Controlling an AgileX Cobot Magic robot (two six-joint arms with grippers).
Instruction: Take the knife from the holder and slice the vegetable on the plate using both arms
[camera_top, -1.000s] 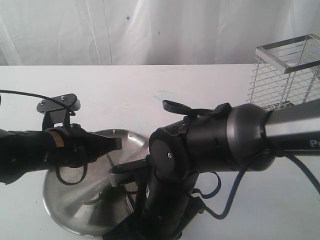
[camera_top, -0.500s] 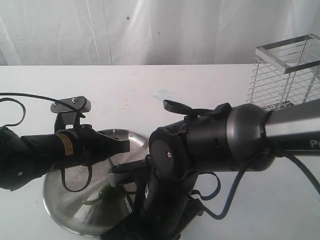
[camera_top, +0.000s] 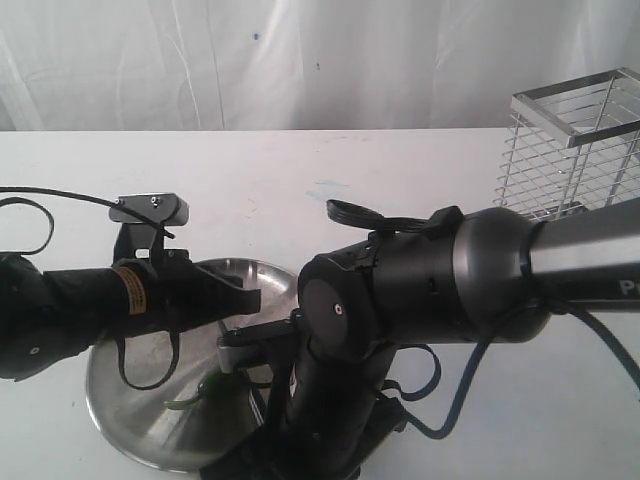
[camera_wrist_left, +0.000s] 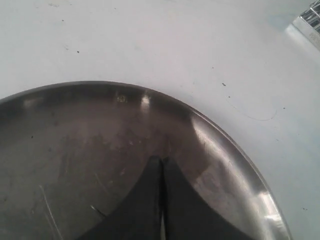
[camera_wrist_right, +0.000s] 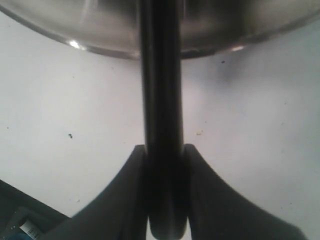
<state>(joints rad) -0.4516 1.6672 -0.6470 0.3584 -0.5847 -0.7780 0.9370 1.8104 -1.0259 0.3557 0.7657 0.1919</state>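
The steel plate (camera_top: 120, 430) lies at the front left, with the small green vegetable (camera_top: 212, 386) on it beside the bulky right arm. My left gripper (camera_top: 254, 295) hovers over the plate's far part, its fingers pressed together on nothing; the left wrist view shows the left gripper (camera_wrist_left: 161, 161) above the bare plate (camera_wrist_left: 75, 130). My right gripper (camera_wrist_right: 162, 150) is shut on the knife's black handle (camera_wrist_right: 161, 100), which runs toward the plate's rim (camera_wrist_right: 100, 47). The blade is hidden. In the exterior view the right arm hides its own gripper. The wire-mesh holder (camera_top: 575, 140) stands at the far right.
The bulky right arm (camera_top: 420, 290) fills the middle and front of the exterior view, with cables looping below it. A white curtain closes off the back of the white table (camera_top: 300, 170).
My left arm has moved to the right, further over the plate, with its gripper still shut. The right arm and the vegetable have stayed put.
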